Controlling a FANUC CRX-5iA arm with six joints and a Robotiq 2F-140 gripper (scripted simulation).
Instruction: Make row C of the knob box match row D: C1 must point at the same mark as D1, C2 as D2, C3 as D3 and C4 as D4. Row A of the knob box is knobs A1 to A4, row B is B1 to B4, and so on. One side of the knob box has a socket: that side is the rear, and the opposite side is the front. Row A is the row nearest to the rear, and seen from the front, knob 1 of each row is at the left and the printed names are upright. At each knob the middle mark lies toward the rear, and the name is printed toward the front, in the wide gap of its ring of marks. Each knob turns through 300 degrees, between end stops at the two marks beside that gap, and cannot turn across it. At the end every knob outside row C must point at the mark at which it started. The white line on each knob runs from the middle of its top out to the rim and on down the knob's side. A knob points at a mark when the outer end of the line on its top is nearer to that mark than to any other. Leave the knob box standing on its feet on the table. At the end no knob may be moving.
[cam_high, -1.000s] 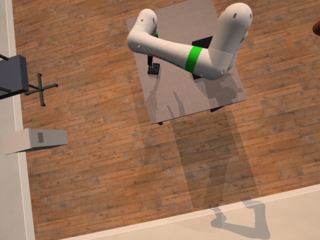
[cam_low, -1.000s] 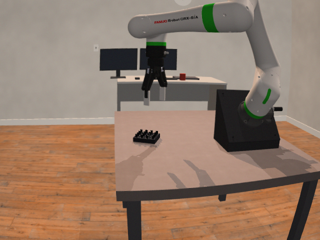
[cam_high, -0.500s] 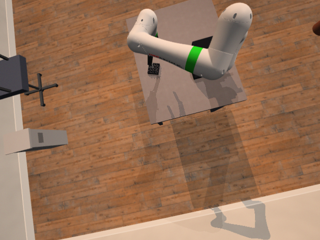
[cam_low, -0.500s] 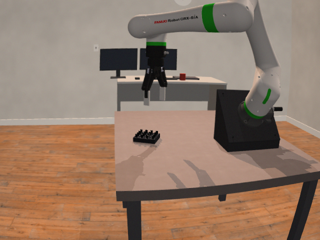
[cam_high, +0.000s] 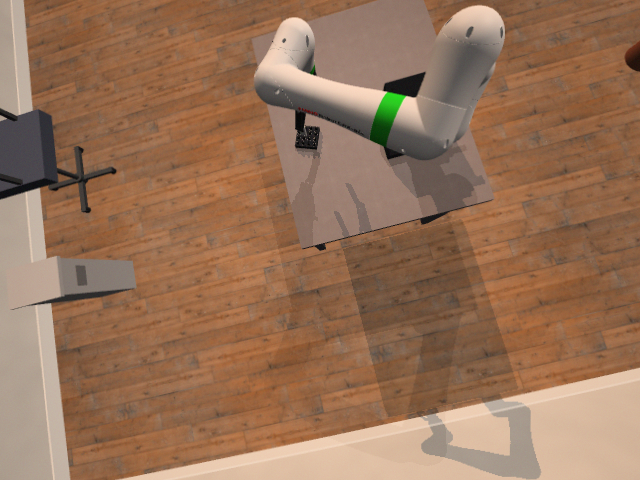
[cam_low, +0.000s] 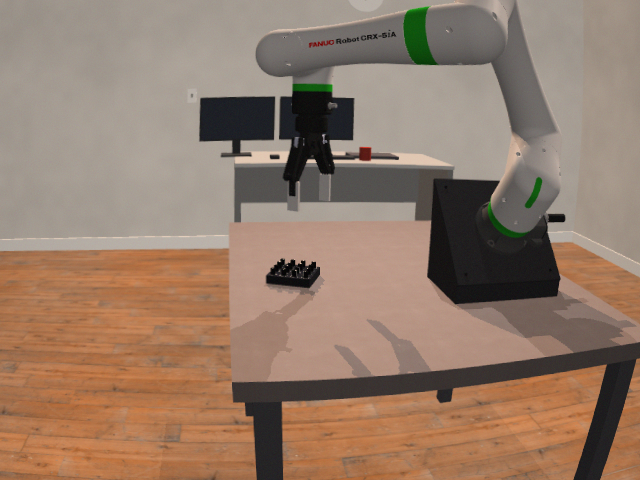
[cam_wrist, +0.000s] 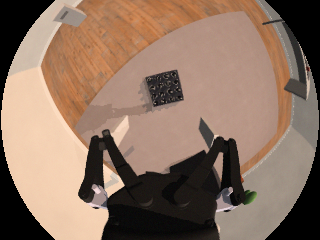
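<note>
The black knob box (cam_high: 307, 137) (cam_low: 292, 280) (cam_wrist: 164, 88) lies on the table, knobs upward, near the table edge farthest from the arm's base. Its knobs stand in rows of several; the marks, names and white lines are too small to read in any view, so I cannot tell where each knob points. My gripper (cam_low: 309, 196) (cam_wrist: 164, 122) is open and empty, with its two pale finger pads wide apart. It hangs well above the table, clear of the box. In the top view the arm hides most of it.
The table (cam_high: 336, 180) (cam_low: 372, 268) (cam_wrist: 230, 65) carries the arm's black angled base (cam_low: 465, 268) at the right in the exterior view. A desk (cam_low: 341, 161) with two monitors and a red mug (cam_low: 364, 153) stands behind. The arm's shadow falls beside the box.
</note>
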